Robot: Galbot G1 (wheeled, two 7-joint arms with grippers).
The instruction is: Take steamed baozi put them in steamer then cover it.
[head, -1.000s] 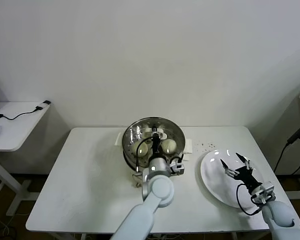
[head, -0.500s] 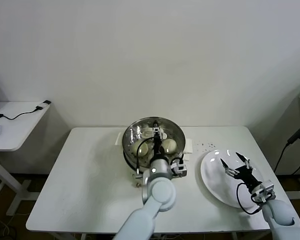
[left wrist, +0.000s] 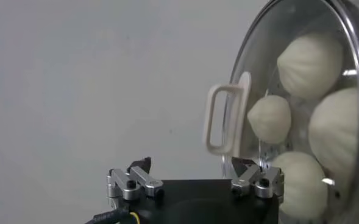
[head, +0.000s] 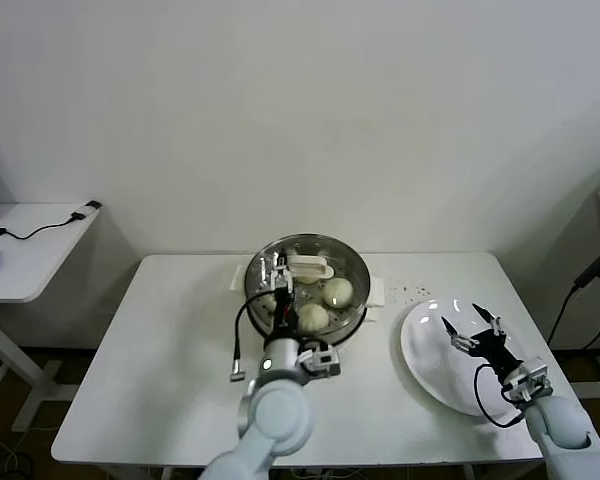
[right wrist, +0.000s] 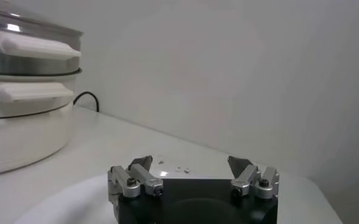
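Observation:
The steamer stands at the table's middle back on its white pot base. The clear cover lies on it, white handle at centre. Several cream baozi show through the glass; they also show in the left wrist view, beside the cover handle. My left gripper is open and empty above the cover's left part, beside the handle and apart from it. My right gripper is open and empty above the white plate, and shows in its own view.
The white table carries the steamer and, at the right, the plate. Small dark crumbs lie between them. The steamer's side handles show in the right wrist view. A white side table with a cable stands far left.
My left gripper has let go of the cover's handle and moved to the left, so the handle now shows. The right arm has not moved.

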